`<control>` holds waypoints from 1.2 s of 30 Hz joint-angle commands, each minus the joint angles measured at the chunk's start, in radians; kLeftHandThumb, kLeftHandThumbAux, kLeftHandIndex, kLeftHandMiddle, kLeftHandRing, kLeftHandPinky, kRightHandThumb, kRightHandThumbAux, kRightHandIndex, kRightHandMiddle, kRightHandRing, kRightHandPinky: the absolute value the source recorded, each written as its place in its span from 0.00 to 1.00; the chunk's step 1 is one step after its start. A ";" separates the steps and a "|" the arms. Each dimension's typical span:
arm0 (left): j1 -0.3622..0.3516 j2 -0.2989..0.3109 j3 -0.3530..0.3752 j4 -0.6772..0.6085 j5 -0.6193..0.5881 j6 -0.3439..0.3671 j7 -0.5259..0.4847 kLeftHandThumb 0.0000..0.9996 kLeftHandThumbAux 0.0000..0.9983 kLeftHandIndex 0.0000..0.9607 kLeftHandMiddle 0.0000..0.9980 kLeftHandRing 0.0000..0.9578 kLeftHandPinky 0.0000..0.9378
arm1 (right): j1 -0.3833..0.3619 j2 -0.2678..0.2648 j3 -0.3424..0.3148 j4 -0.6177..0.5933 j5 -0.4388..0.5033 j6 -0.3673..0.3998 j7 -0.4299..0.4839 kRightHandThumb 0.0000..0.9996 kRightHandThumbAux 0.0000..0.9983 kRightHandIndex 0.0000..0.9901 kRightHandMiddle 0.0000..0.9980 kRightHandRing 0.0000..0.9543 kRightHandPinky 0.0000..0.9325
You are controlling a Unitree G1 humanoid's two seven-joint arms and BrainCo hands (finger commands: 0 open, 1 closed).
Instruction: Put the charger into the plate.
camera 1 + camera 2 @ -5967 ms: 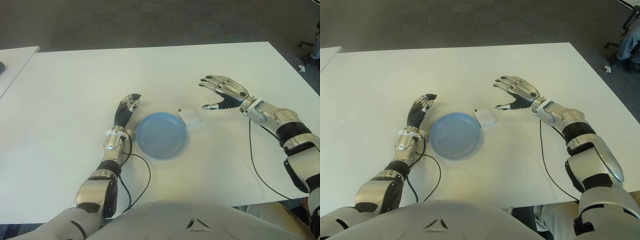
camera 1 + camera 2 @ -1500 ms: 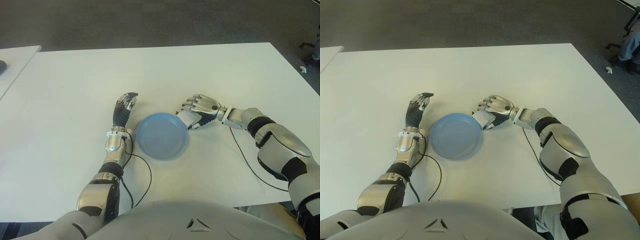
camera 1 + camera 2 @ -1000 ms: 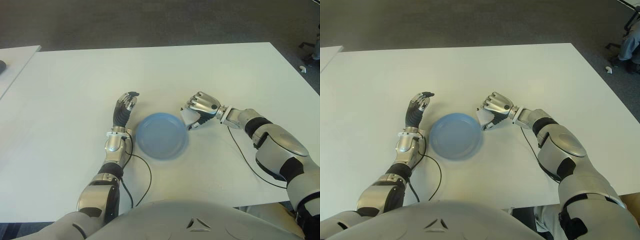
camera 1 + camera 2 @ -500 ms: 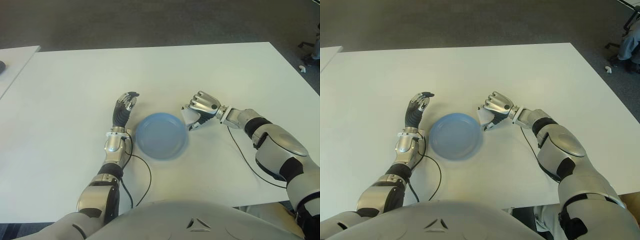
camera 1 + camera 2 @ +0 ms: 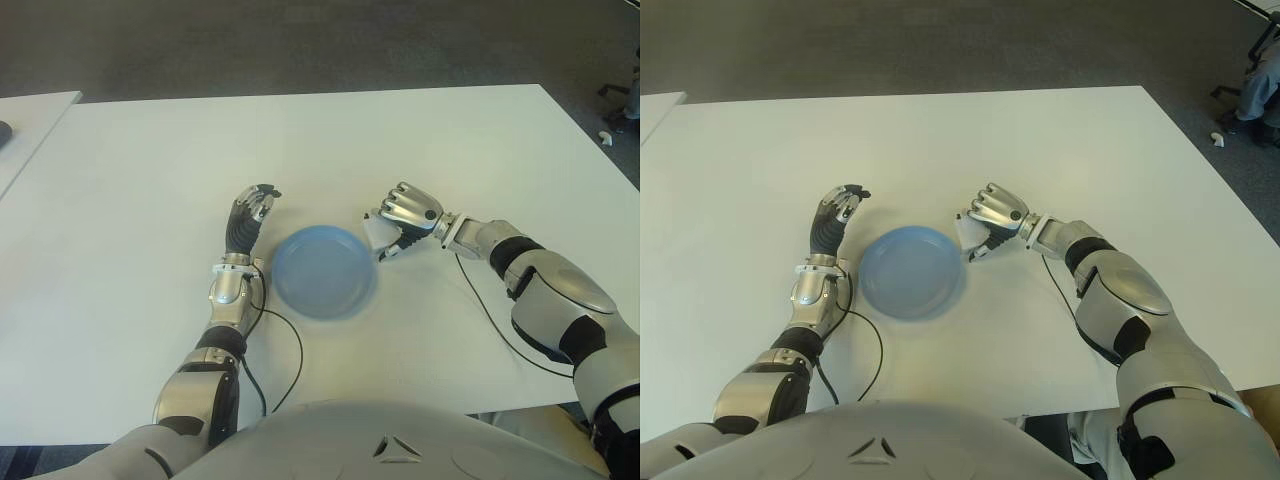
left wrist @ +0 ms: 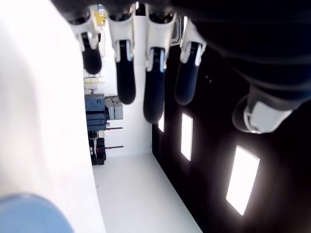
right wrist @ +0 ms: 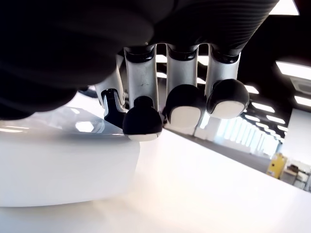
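A round blue plate (image 5: 322, 271) lies on the white table (image 5: 420, 140) in front of me. The white square charger (image 5: 376, 232) is tilted up just off the plate's right rim, and my right hand (image 5: 400, 214) has its fingers curled over it with the thumb underneath. In the right wrist view only one fingertip overlaps the corner of the charger's white body (image 7: 63, 165). My left hand (image 5: 250, 215) stands edge-up just left of the plate, its fingers (image 6: 154, 73) loosely extended and holding nothing.
A black cable (image 5: 278, 340) loops on the table beside my left forearm, and another cable (image 5: 500, 325) trails from my right wrist. A second white table (image 5: 25, 130) shows at the far left. Dark carpet lies beyond the table's far edge.
Six seconds ago my right hand hovered open to the right of the flat-lying charger. It has since closed on the charger and tipped it up; over the last second almost nothing moved.
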 commanded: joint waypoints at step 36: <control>0.176 -0.073 0.012 0.171 0.021 0.049 0.008 0.00 0.46 0.35 0.41 0.33 0.19 | 0.070 -0.178 -0.349 -0.475 0.088 0.006 0.069 0.65 0.73 0.82 0.90 0.95 0.99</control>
